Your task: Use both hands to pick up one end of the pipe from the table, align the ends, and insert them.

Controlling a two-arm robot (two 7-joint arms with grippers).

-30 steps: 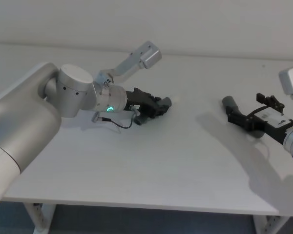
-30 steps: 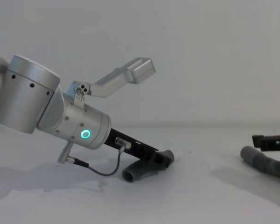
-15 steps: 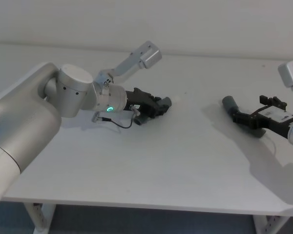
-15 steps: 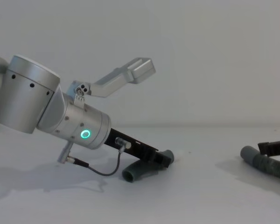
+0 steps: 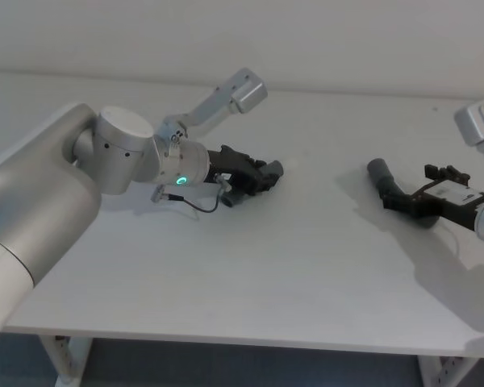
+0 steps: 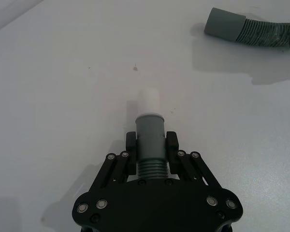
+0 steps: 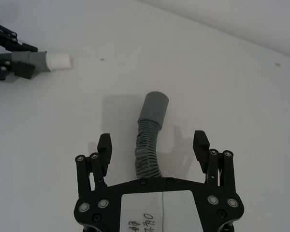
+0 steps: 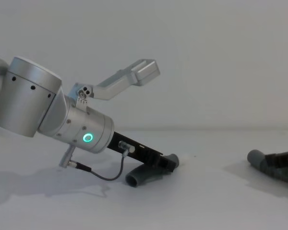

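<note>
Right wrist view — right gripper (image 7: 152, 141) spread astride half-hidden longer piece (image 7: 154, 108), left gripper (image 6: 151, 141) tight on short piece (image 6: 150, 128)

We logged bare table (image 5: 306, 266) ahead of the left gripper (image 6: 151, 140): clear run from the white spigot (image 6: 148, 100) of its held short hose (image 6: 149, 126) to the cuff (image 6: 224, 25) of the longer hose (image 6: 266, 36). Right gripper (image 7: 152, 141) straddled that hose, gaps either side.
</note>
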